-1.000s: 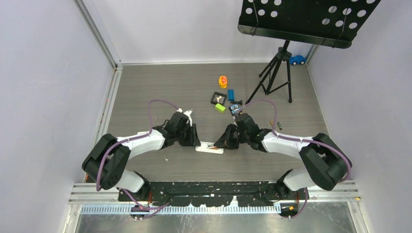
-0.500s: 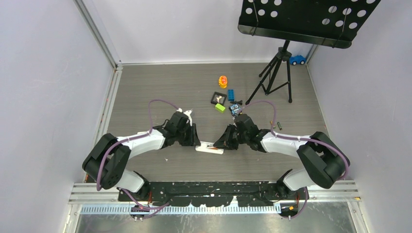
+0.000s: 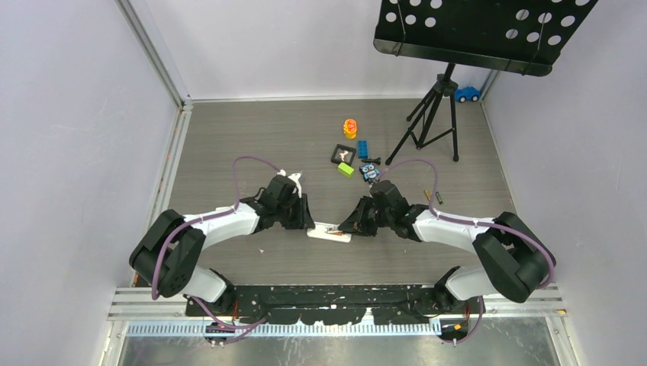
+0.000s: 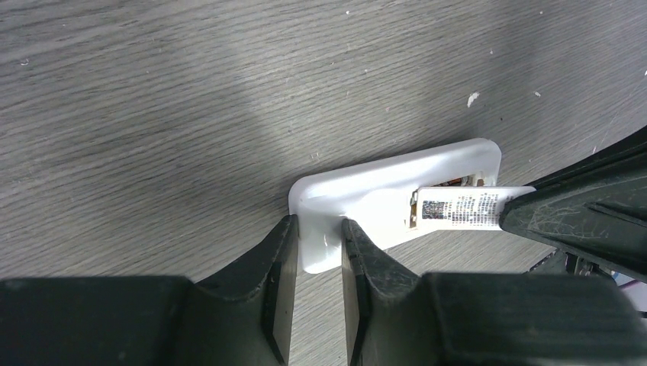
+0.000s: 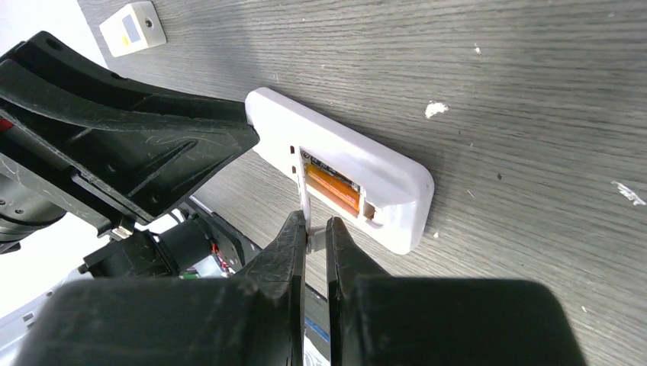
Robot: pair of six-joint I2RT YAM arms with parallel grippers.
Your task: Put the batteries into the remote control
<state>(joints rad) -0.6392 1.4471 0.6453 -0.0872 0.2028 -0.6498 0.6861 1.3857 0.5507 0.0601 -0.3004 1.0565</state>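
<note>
Left hand (image 4: pixel 317 229), right hand (image 5: pixel 315 229): low, pinched, facing.

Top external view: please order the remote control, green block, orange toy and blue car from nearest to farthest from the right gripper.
1. remote control, just beside the right gripper, front centre.
2. green block, farther back, centre.
3. orange toy, behind the green block.
4. blue car, far back right corner.

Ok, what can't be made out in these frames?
- Top view: remote tiny, no detail.
- Left wrist: recess mostly hidden by cover and right gripper.
- Right wrist: battery count unclear; cover crosses recess.
- Remote's face: down, all views.
</note>
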